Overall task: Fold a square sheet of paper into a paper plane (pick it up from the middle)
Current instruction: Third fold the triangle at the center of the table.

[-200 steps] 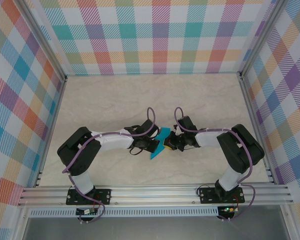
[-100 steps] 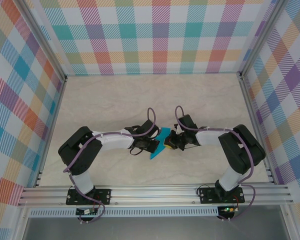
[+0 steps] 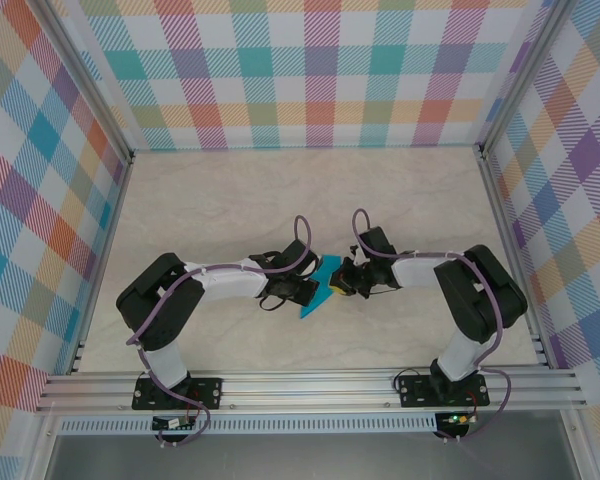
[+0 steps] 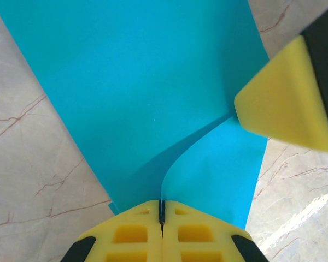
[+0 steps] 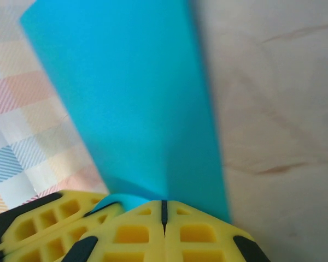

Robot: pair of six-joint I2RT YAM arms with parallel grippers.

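— Left gripper (image 4: 161, 221) is pinched tight on one edge of the teal sheet of paper (image 4: 142, 82). Right gripper (image 5: 164, 213) clamps the opposite edge, near the table's (image 3: 230, 200) middle.
— Progress?
— Midway, I'd judge. One layer curls over, but there's no pointed dart yet. Nose and wing folds remain.

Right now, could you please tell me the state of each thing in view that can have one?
paper sheet: partly folded, one flap curling up, pinched from two sides.
left gripper: shut on the paper sheet.
right gripper: shut on the paper sheet.
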